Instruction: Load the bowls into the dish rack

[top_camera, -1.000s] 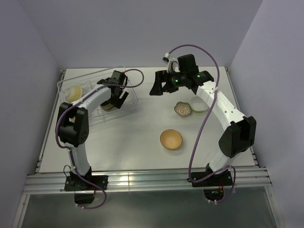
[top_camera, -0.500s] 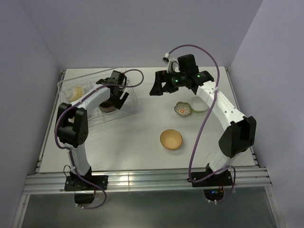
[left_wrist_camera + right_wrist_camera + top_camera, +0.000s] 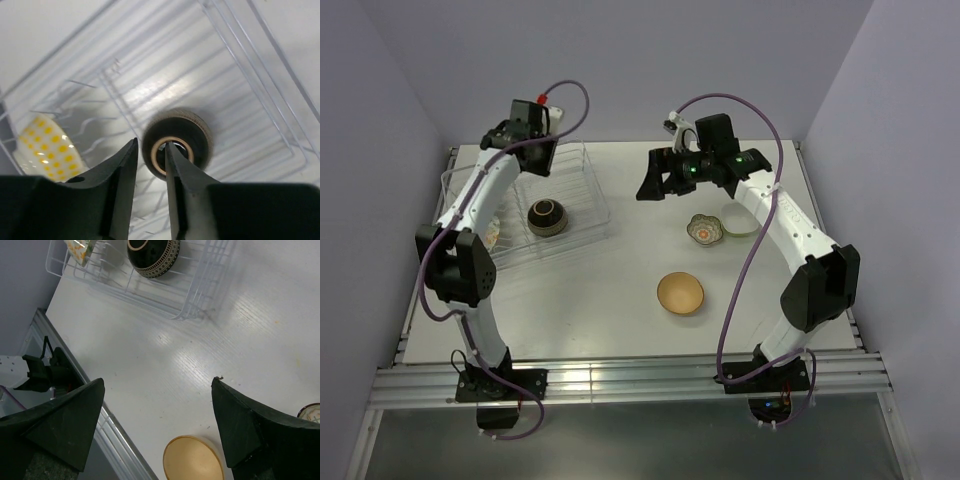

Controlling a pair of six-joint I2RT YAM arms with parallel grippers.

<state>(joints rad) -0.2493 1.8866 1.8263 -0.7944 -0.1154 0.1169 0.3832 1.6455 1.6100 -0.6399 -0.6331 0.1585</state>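
Note:
The dish rack [image 3: 585, 195] stands at the table's far left. A dark brown bowl [image 3: 548, 217] lies upside down in it, foot ring up [image 3: 177, 147]. A white bowl with orange flowers [image 3: 492, 236] leans at the rack's left end [image 3: 47, 147]. My left gripper [image 3: 530, 142] hangs high over the rack's far side, its jaws [image 3: 151, 150] a narrow gap apart with nothing between them. My right gripper [image 3: 658, 186] hovers wide open and empty mid-table [image 3: 158, 382]. On the table lie a tan-orange bowl [image 3: 681, 293], a scalloped patterned bowl [image 3: 704, 229] and a lime-green bowl [image 3: 741, 220].
The tan-orange bowl [image 3: 192, 460] sits just below my right fingers in the wrist view. The rack's near corner [image 3: 190, 295] and the dark bowl [image 3: 152, 255] show at the top. The table's front rail [image 3: 620, 375] runs along the near edge.
My left arm has lifted up out of the rack toward its far side, leaving the dark brown bowl lying there, and its jaws have narrowed. The right arm has stayed put.

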